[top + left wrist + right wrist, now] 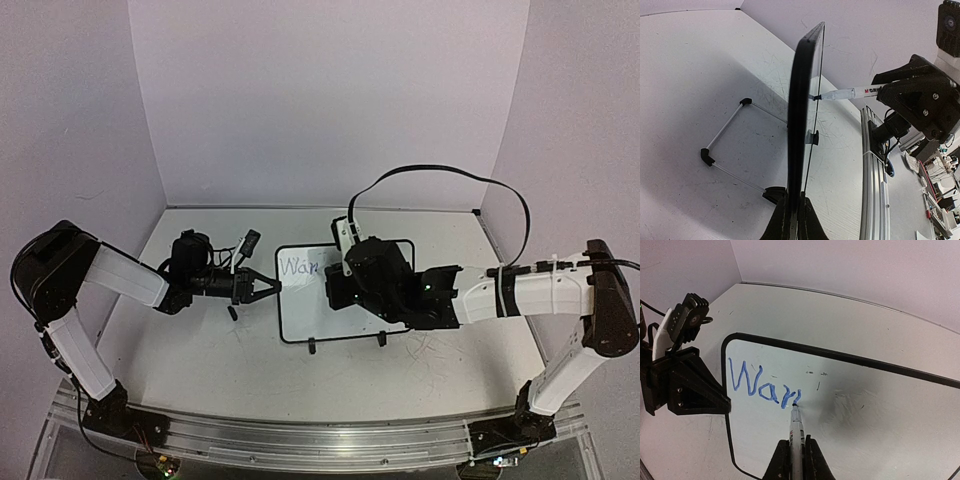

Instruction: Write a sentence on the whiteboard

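The whiteboard (300,310) sits mid-table, its right half hidden from above by the right arm; the left gripper (272,287) is clamped on its left edge; the right gripper (792,460) is closed round a marker (796,427), tip touching the board; the sentence (762,385) reads only "War" plus one unclear stroke; the marker's label is unreadable.
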Robot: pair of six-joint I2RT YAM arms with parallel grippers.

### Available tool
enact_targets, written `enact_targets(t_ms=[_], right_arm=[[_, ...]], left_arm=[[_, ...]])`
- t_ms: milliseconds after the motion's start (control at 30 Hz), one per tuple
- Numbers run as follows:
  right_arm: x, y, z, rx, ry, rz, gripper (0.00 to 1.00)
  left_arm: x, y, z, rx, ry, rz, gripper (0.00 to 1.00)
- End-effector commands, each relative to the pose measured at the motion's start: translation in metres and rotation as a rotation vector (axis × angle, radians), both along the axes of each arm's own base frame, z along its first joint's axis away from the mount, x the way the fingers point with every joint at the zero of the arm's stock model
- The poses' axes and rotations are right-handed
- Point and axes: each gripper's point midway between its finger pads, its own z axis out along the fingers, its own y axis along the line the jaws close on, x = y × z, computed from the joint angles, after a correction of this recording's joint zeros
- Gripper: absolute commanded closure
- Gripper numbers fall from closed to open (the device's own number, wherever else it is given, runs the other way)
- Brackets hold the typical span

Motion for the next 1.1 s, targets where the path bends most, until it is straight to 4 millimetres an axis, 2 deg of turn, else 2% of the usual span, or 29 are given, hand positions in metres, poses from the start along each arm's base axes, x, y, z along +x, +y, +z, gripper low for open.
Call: enact_targets(t_ms=[0, 433, 1067], right_arm=[[-0.001, 0.001, -0.006, -0.007, 0.010, 0.000, 1.00], [-0.001, 0.002, -0.008, -0.013, 0.014, -0.001, 1.00], [0.014, -0.001, 0.017, 0.017, -0.054, -0.068, 1.00]], left_arm=[[-0.006, -0.008, 0.021, -0.037, -0.045, -0.055, 1.00], [-0.006, -0.008, 0.021, -0.036, -0.042, -0.053, 1.00], [-0.006, -0.008, 0.022, -0.037, -0.048, -0.053, 1.00]])
